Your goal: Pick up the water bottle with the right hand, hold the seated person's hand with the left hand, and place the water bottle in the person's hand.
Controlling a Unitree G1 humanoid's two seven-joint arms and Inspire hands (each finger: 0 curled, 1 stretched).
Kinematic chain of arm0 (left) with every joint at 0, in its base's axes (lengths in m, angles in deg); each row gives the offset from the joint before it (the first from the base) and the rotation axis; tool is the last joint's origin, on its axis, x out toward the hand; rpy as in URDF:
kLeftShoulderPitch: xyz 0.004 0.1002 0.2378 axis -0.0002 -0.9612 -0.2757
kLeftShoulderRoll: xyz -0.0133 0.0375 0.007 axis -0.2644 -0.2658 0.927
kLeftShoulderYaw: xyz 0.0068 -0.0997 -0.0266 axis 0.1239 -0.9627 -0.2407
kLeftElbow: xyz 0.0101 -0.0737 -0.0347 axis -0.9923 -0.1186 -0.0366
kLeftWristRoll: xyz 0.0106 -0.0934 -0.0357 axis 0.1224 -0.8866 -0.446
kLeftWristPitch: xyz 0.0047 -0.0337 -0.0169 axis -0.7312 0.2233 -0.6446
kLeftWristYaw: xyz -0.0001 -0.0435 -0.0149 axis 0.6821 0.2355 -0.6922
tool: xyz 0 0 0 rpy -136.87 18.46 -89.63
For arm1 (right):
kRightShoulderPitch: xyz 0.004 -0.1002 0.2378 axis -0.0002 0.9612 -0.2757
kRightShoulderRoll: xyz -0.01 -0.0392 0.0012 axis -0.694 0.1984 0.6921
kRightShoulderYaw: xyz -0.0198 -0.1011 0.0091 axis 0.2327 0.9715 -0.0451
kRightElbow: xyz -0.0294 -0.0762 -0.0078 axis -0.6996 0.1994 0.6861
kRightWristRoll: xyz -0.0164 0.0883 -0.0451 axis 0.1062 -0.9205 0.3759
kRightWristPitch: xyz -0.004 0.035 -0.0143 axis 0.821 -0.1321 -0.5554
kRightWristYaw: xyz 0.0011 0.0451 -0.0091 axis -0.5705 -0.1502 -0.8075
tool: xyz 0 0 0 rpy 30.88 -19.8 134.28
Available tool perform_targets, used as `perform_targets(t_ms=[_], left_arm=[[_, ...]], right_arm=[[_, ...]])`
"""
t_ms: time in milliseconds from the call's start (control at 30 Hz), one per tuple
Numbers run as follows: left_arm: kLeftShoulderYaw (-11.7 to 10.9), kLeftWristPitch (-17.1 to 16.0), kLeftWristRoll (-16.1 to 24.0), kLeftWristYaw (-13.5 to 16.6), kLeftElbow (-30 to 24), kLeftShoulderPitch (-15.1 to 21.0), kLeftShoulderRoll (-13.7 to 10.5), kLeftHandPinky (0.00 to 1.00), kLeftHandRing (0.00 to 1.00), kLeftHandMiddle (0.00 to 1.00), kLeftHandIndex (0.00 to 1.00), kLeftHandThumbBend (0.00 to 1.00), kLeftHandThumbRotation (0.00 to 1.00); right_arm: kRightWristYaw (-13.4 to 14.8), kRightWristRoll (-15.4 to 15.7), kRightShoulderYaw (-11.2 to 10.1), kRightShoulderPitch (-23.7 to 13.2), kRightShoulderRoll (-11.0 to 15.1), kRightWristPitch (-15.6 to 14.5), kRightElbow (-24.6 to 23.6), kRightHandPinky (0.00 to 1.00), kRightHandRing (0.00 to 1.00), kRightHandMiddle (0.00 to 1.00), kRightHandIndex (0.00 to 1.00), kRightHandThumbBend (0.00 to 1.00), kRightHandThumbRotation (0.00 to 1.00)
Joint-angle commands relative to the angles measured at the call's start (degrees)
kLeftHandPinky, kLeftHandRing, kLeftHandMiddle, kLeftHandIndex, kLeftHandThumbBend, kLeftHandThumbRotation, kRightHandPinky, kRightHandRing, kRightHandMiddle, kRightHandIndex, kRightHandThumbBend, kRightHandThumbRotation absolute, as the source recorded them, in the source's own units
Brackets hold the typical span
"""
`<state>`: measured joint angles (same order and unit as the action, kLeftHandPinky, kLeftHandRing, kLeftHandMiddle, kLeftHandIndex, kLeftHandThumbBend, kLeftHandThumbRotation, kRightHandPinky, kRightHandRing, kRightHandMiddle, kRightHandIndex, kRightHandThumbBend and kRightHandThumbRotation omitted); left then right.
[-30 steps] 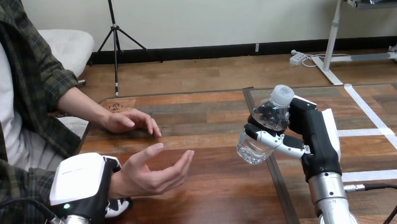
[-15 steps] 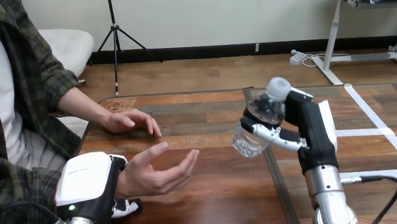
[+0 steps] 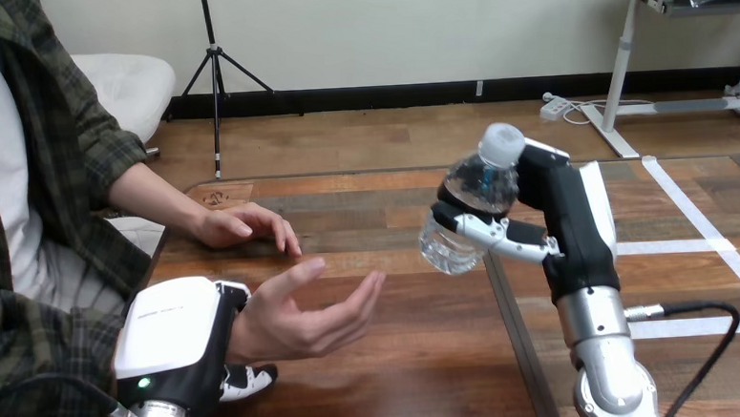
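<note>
Head view, water bottle (image 3: 480, 186) tilted inside right hand's (image 3: 566, 219) curled fingers (image 3: 494, 233)

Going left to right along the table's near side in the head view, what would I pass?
Left hand → person's upturned hand → bottle → right hand.

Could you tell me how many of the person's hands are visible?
2. One person's hand lies palm down on the table at far left; the other hand is palm up, its wrist gripped by the robot's left hand.
</note>
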<state>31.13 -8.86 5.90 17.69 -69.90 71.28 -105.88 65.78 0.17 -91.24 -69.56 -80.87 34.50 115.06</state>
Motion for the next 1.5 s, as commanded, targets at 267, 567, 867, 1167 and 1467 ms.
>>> perform_targets(t_ms=[267, 567, 867, 1167, 1467], left_arm=[[3.3, -4.8, 1.0, 2.5, -3.3, 0.2, 1.6, 0.35, 0.37, 0.39, 0.38, 0.85, 0.0], [4.0, -5.1, 1.5, 3.0, -4.5, -0.4, 2.0, 0.34, 0.35, 0.38, 0.36, 0.84, 0.0], [4.4, -6.8, 2.2, 4.6, -4.5, -0.5, 2.2, 0.33, 0.34, 0.37, 0.35, 0.86, 0.0], [4.5, -7.9, 2.2, 5.1, -4.6, -0.7, 2.3, 0.32, 0.33, 0.36, 0.34, 0.85, 0.0], [4.5, -7.7, 1.6, 3.9, -5.4, -0.9, 2.7, 0.32, 0.33, 0.36, 0.34, 0.85, 0.0]], right_arm=[[0.7, 0.6, 1.1, -8.0, -1.0, 1.4, -4.8, 0.36, 0.4, 0.46, 0.48, 0.72, 0.0], [1.2, 1.7, 1.8, -8.9, -1.0, 1.6, -5.1, 0.38, 0.42, 0.47, 0.49, 0.73, 0.0], [0.1, 1.3, 2.1, -9.3, -1.5, 2.0, -5.7, 0.38, 0.42, 0.47, 0.48, 0.74, 0.0], [-1.2, 1.4, 2.5, -8.4, -1.8, 2.2, -7.4, 0.39, 0.43, 0.47, 0.48, 0.73, 0.0], [-2.3, 1.3, 3.3, -6.9, -2.0, 1.9, -9.4, 0.39, 0.43, 0.47, 0.49, 0.72, 0.0]])
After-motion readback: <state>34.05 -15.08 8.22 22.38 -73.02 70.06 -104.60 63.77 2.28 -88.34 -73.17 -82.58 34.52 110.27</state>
